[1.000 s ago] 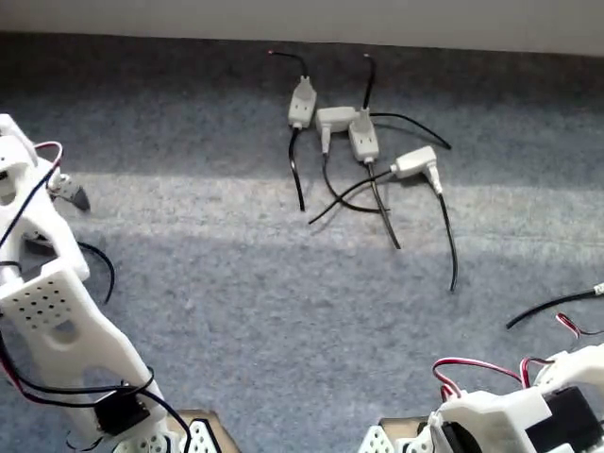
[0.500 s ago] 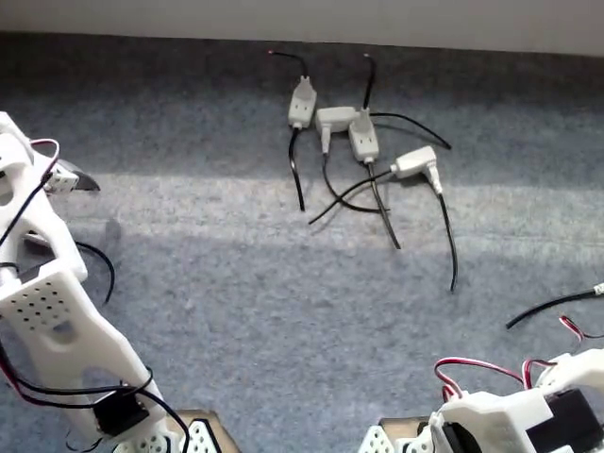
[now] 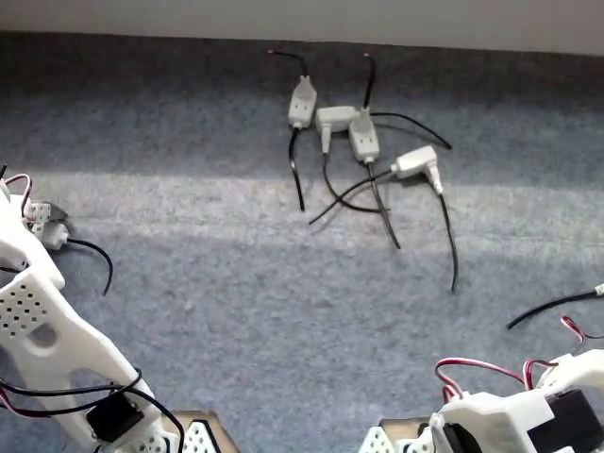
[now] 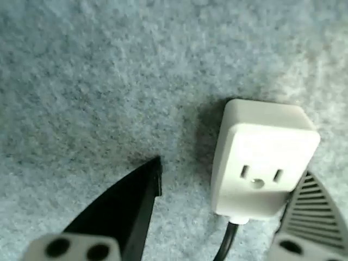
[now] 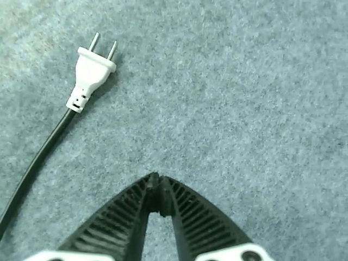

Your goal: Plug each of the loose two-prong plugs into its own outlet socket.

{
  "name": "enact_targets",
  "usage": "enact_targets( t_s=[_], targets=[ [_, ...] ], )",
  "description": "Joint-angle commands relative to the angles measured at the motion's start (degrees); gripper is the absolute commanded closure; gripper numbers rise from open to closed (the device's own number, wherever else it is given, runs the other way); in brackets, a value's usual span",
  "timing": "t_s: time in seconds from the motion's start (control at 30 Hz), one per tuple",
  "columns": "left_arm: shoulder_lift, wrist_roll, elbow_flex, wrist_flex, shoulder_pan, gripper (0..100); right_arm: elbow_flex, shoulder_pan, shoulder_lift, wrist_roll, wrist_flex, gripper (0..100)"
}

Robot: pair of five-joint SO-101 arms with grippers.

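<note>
Presently in frame: I have the left arm (image 3: 47, 321) at the left edge of the grey carpeted surface (image 3: 236, 283) and the right arm (image 3: 510, 415) at the near right corner.
Left grasp: the left fingers (image 4: 130, 212) stand wide apart and hold nothing.
Left target: a white outlet socket (image 4: 263, 163) lies face up on the surface between those fingers. It sits close against the ribbed one and clear of the black one.
Socket axis: its long side runs roughly parallel to the fingers, with the socket cord (image 4: 225, 244) leaving toward the wrist.
Right grasp: the right fingers (image 5: 130, 217) are pressed together, empty.
Right target: a white two-prong plug (image 5: 89, 70) lies flat, ahead of the closed tips and off to one side, well apart from them.
Plug axis: slightly slanted to the fingers, prongs pointing away and the plug cord (image 5: 38, 163) trailing back.
Far group: a cluster of white plugs and sockets (image 3: 363, 137) with tangled black leads lies at the far side, well apart from both arms.
Nearer arm: left for the socket, right for the loose plug.
Judged next move: I would close the left fingers across the socket's short width.
Change in the high view: the left arm has drawn down toward the near edge, and its dark tip still juts over the lit band, only further left. The cluster and the right arm are unmoved.
</note>
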Motion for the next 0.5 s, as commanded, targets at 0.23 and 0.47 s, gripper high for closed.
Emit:
enact_targets(
  t_s=[0.23, 0.47],
  targets=[
    [-1.19, 0.97, -8.04, -2.46, 3.82, 69, -0.75, 0.92, -0.48, 0.88, -1.27, 99.2],
    [-1.01, -2.02, -9.89, -2.55, 3.82, 92, -0.75, 0.92, -0.48, 0.88, -1.27, 99.2]
  ],
)
